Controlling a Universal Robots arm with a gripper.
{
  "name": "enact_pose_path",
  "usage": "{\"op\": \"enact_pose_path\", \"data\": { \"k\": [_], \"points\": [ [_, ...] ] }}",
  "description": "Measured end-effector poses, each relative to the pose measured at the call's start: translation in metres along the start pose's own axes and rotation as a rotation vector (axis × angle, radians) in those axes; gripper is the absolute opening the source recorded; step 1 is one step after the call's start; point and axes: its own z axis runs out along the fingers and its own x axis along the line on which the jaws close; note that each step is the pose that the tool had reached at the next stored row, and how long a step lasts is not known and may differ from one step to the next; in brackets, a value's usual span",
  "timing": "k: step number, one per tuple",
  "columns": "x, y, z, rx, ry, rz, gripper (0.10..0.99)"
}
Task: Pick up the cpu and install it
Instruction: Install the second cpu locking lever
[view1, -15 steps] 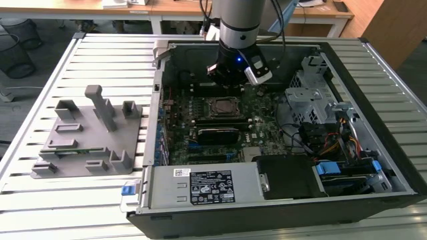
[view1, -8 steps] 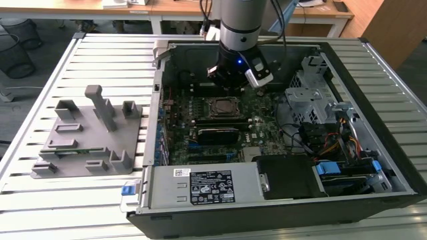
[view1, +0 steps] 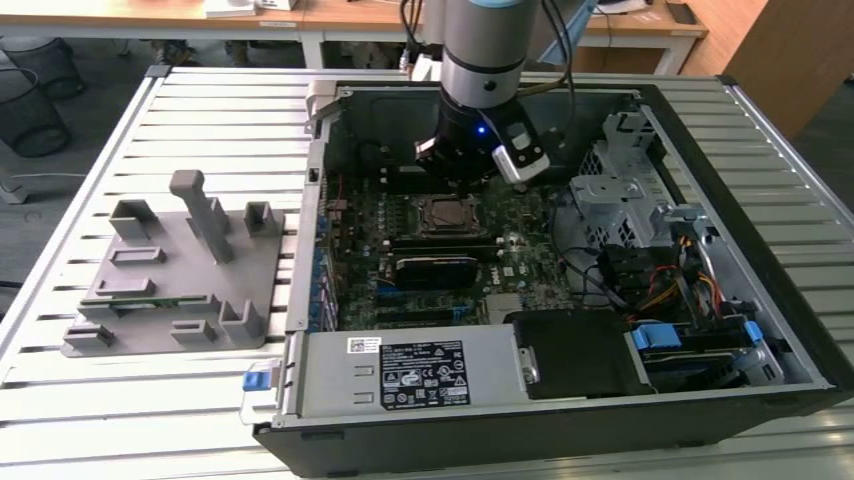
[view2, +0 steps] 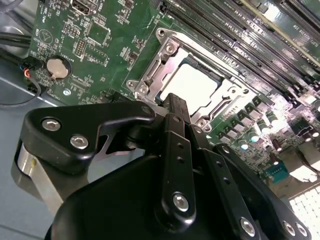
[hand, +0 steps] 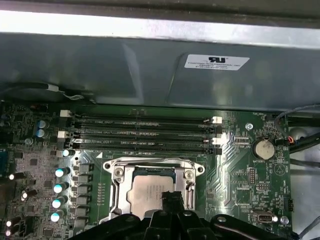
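Cpu (view2: 192, 85) lies seated in the socket (view2: 165, 52), frame unlatched; gripper (view2: 176, 107) directly above it, fingers together, empty.

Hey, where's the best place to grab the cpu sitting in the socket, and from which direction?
Probably from straight above, by two opposite edges: the cpu lies flat in the socket frame, whose metal walls block side approaches. The gripper hangs just over it.

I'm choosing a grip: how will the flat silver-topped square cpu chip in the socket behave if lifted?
The flat silver-topped square cpu chip looks stiff and probably light. Its smooth metal top may be slippery. It lies inside the metal socket frame, so its edges seem hard to reach; the black gripper hangs just above.
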Motion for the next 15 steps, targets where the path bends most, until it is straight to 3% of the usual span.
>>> {"op": "enact_pose_path", "data": {
  "k": [7,15],
  "points": [
    [-0.0005,-0.0032,-0.0012,0.0,0.0069,0.001,0.106],
    [-0.0002,-0.0165,-0.003,0.0,0.0071,0.001,0.106]
  ]
}}
